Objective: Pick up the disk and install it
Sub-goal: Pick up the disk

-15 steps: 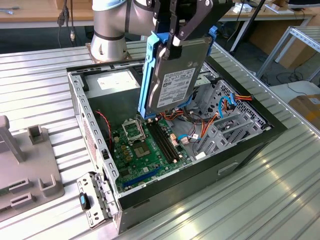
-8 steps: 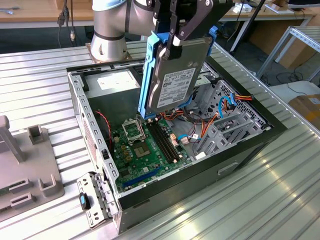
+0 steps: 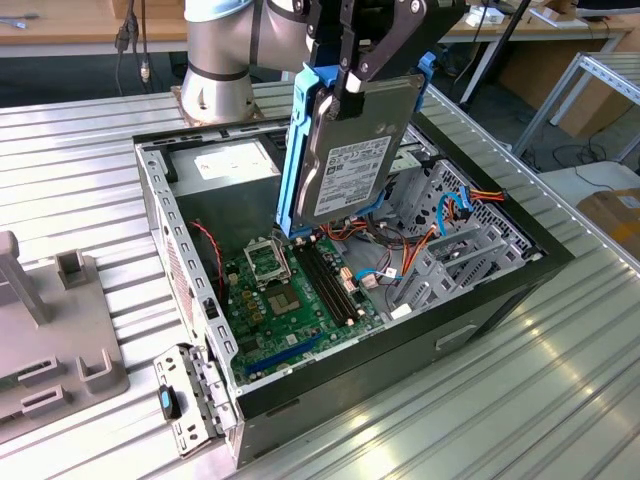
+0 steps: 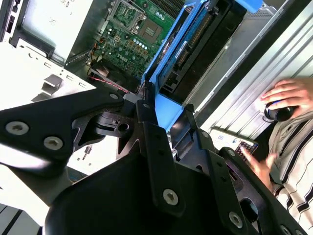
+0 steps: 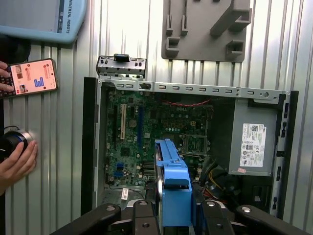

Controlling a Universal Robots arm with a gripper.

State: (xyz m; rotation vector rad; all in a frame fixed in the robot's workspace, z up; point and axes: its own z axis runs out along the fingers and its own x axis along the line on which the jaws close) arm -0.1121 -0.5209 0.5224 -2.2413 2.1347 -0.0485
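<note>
Gripper [image 3: 352,88] clamped on the disk [image 3: 350,160], hanging upright over the open computer case [image 3: 165,215] (carry stage, not yet installed); seating it calls for alignment with the drive cage [image 3: 455,262]

The exterior view looks down at a slant, fairly near, on the open case [image 3: 165,220] on the bench [image 3: 560,400]. Both wrist views look past the pincer [image 5: 176,218] into it. All three share disk [image 3: 350,150] and motherboard [image 3: 290,295].
</note>
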